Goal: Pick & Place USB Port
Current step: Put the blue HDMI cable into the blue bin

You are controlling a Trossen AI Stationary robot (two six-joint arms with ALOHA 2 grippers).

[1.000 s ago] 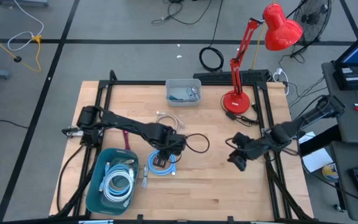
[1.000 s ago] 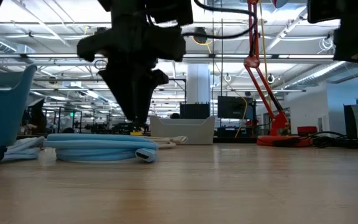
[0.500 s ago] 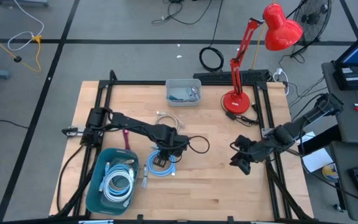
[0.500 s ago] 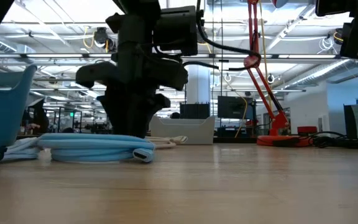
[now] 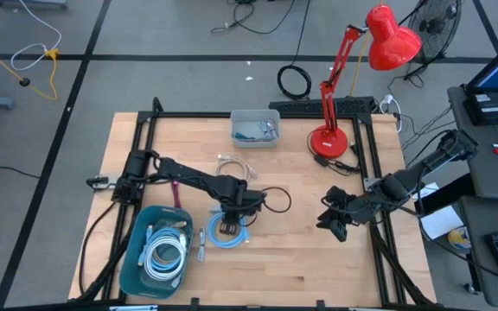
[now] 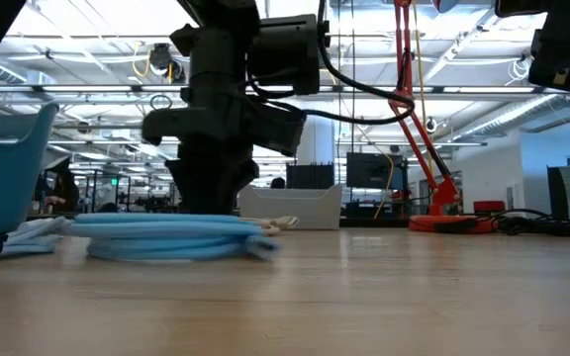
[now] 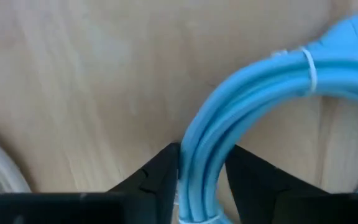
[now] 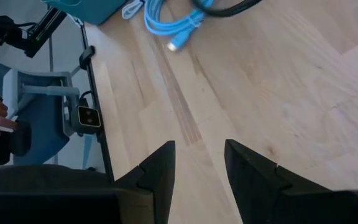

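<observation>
The left gripper (image 5: 229, 226) is lowered onto the coiled blue cable (image 5: 226, 231), which lies on the wooden table (image 5: 301, 259) just beside the teal bin (image 5: 132, 259). In the left wrist view the two dark fingers (image 7: 157, 177) are seen set on either side of the blue cable (image 7: 241, 118), whose strands pass between them; whether the strands are truly squeezed cannot be told. From above, the middle of the coil is hidden by the gripper. In the low view the coil (image 6: 171, 237) is seen flat on the table with one plug end (image 6: 263, 248) sticking out, and the lower part of the gripper is hidden behind it.

The right gripper (image 5: 334, 222) is held near the table's right edge, well apart from the cable, with its fingers (image 8: 160, 171) spread and nothing between them.

White cables (image 5: 164, 255) are coiled in the teal bin, and another pale cable (image 5: 232, 166) lies near a grey tray (image 5: 255, 128), whose contents are too small to make out. A red lamp (image 5: 331, 138) stands at the far side of the table.
</observation>
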